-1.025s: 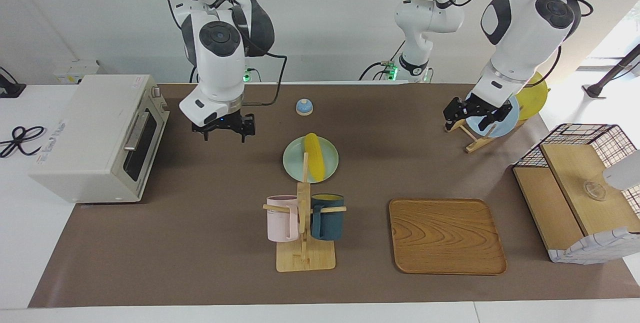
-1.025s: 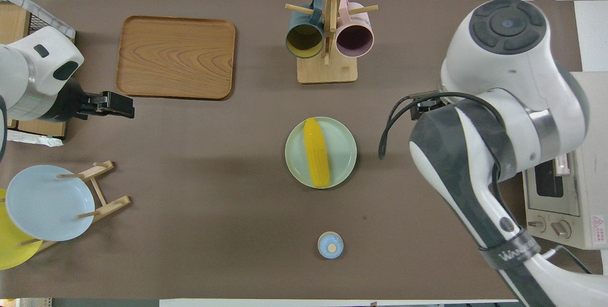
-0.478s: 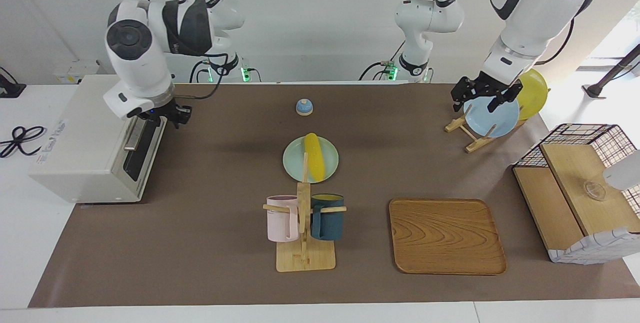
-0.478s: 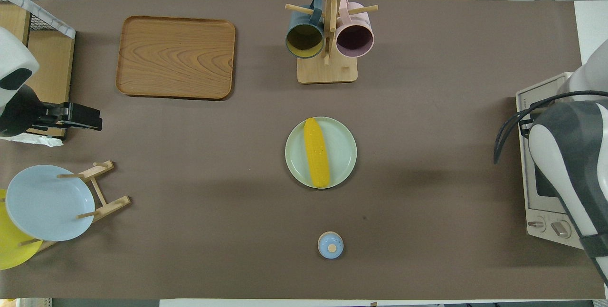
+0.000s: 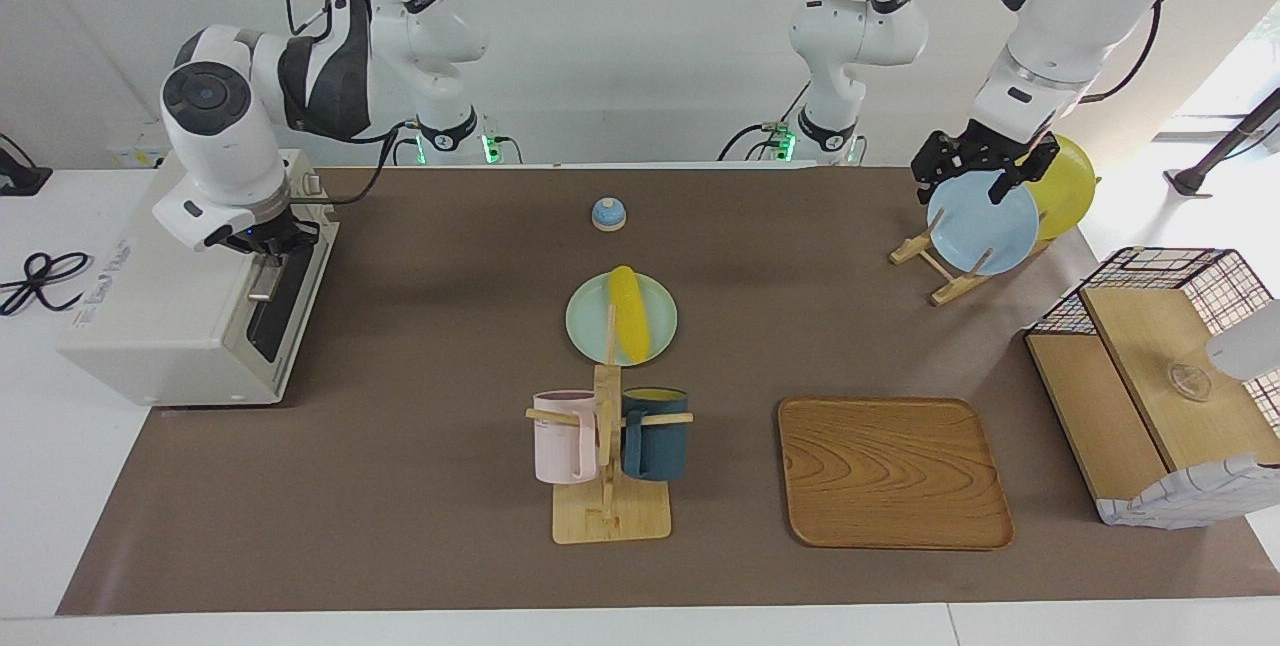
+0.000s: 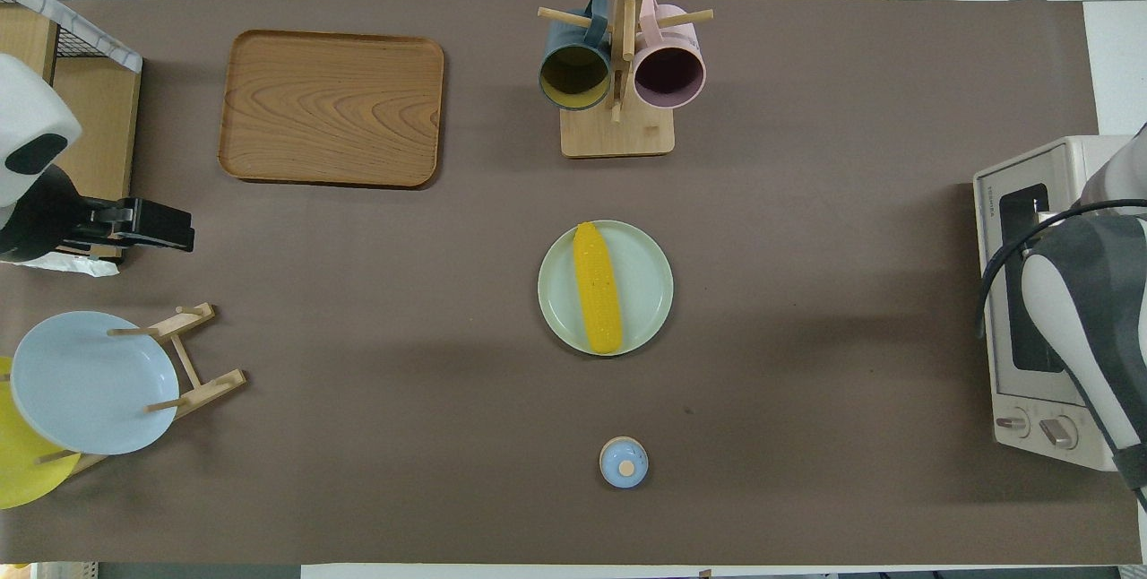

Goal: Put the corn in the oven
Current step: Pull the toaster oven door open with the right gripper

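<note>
The yellow corn lies on a pale green plate at the table's middle; it also shows in the overhead view on the plate. The off-white oven stands at the right arm's end of the table with its dark glass door closed, and shows in the overhead view. My right gripper is at the top of the oven door, right by the bar handle. The arm hides it in the overhead view. My left gripper is open and empty over the plate rack, far from the corn.
A wooden mug rack with a pink and a dark blue mug stands farther from the robots than the corn. A wooden tray, a wire-and-wood basket, a rack with a blue plate and a yellow plate, and a small blue bell stand around.
My right gripper has swung from over the table beside the oven to the top of the oven door. My left gripper has risen and drawn back over the plate rack. The corn has not moved.
</note>
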Action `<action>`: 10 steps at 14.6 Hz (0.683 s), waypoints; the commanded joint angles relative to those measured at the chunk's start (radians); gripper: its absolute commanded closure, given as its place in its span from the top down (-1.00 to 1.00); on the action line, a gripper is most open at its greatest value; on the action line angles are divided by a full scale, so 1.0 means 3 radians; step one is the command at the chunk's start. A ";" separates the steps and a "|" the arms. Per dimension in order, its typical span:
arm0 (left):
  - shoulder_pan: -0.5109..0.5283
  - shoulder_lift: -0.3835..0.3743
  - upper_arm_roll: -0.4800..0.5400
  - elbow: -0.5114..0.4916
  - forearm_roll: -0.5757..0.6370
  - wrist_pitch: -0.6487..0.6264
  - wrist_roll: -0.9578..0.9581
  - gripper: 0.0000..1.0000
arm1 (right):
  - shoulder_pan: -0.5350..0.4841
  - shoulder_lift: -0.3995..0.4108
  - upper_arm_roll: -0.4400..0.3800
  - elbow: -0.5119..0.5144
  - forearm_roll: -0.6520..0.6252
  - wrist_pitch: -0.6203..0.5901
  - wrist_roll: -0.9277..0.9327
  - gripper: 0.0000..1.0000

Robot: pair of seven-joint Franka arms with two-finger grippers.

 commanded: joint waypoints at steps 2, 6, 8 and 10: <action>0.0140 0.0043 -0.0112 0.0103 -0.0030 0.0012 0.0023 1.00 | -0.0058 -0.0133 0.0038 -0.0187 -0.0023 0.0093 -0.0092 -1.00; 0.0191 0.0242 -0.0112 0.0154 -0.0077 0.0094 0.0028 1.00 | 0.0024 -0.0133 0.0043 -0.0284 0.0334 0.0210 0.0005 -1.00; 0.0237 0.0268 -0.0142 0.0149 -0.0077 0.0145 0.0028 1.00 | 0.0192 -0.0128 0.0043 -0.0417 0.0386 0.0379 0.0224 -1.00; 0.0252 0.0253 -0.0147 0.0164 -0.0077 0.0109 0.0033 1.00 | 0.0264 -0.0103 0.0043 -0.0494 0.0417 0.0491 0.0368 -1.00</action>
